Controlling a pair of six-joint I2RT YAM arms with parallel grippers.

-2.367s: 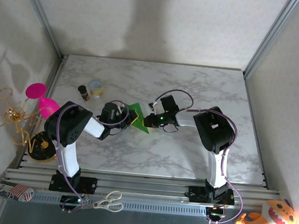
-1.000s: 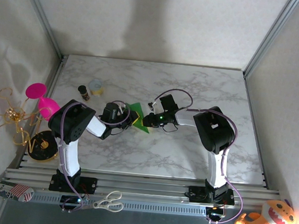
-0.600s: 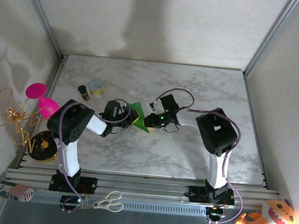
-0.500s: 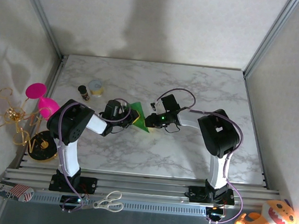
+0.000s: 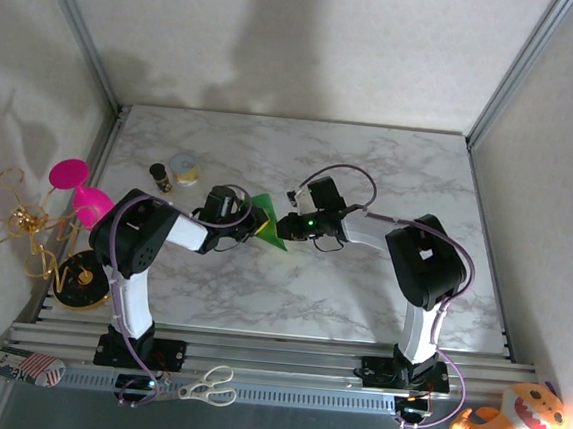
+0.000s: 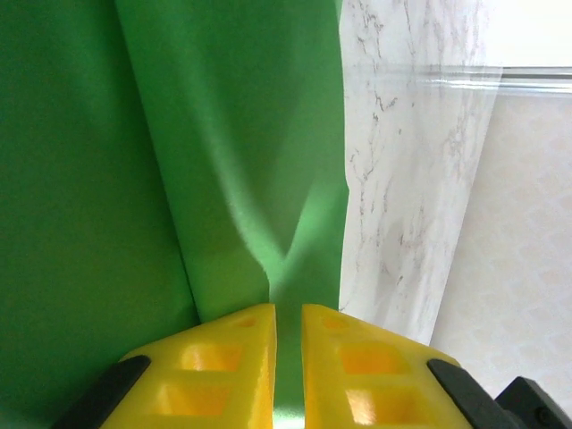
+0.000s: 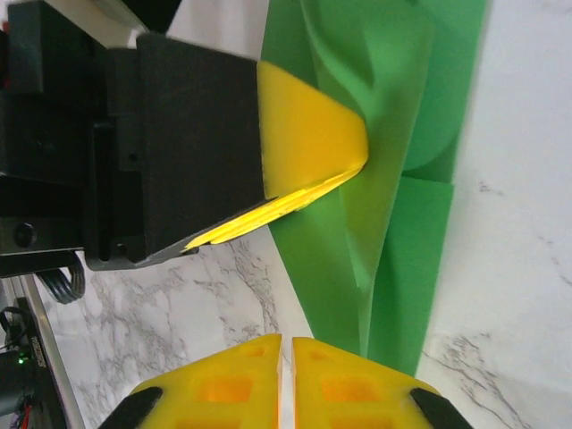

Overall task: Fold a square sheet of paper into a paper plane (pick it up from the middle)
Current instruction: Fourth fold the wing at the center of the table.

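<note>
The bright-green sheet of paper (image 5: 267, 223), folded into a pointed, creased paper plane shape, hangs just above the marble table (image 5: 360, 291) left of centre. My left gripper (image 5: 250, 221) is shut on its left side; in the left wrist view the paper (image 6: 179, 161) runs between the yellow fingers (image 6: 223, 357) of that gripper (image 6: 288, 357). My right gripper (image 5: 287, 227) sits at the paper's right edge. In the right wrist view that gripper (image 7: 287, 375) is shut with nothing visible between its fingers, the paper (image 7: 393, 223) lies just beyond its tips, and the left gripper's fingertips (image 7: 313, 143) clamp the paper.
A tin can (image 5: 182, 168) and a small dark bottle (image 5: 157, 174) stand at the far left of the table. Pink cups (image 5: 76, 186) and a black disc (image 5: 78, 279) sit off the left edge. Scissors (image 5: 209, 386) lie on the front rail, a toy shark (image 5: 509, 420) at the right.
The right gripper has shifted slightly towards the far side. The right arm's elbow has swung to the right, and the left wrist has turned a little.
</note>
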